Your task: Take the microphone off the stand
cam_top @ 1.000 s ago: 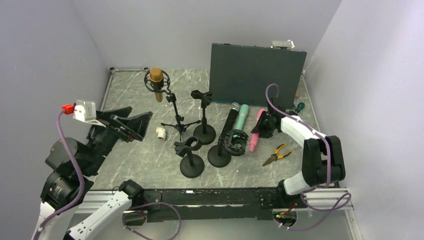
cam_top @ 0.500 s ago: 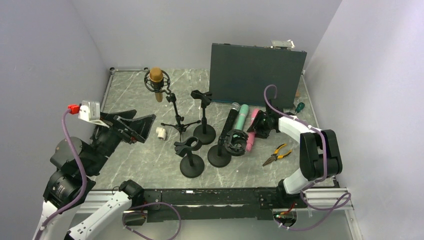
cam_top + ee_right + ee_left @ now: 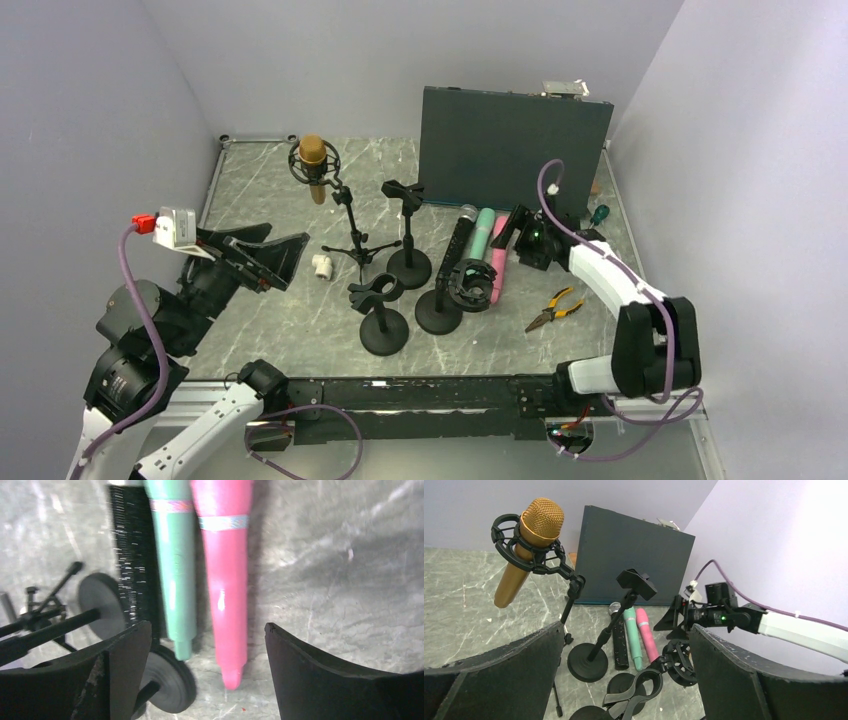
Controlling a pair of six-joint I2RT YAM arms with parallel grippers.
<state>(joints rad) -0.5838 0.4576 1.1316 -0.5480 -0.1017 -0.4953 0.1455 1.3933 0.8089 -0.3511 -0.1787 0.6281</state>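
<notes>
We see a grey marbled surface veined with white, closed in on three sides by plain pale lilac walls. A dark slate panel stands at the back. Light falls evenly, brightest on the right wall.

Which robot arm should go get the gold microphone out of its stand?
Left, I think. The left gripper is open on the same side as the gold microphone, and its camera faces it. The right gripper is open over the pink microphone lying on the other side.
</notes>
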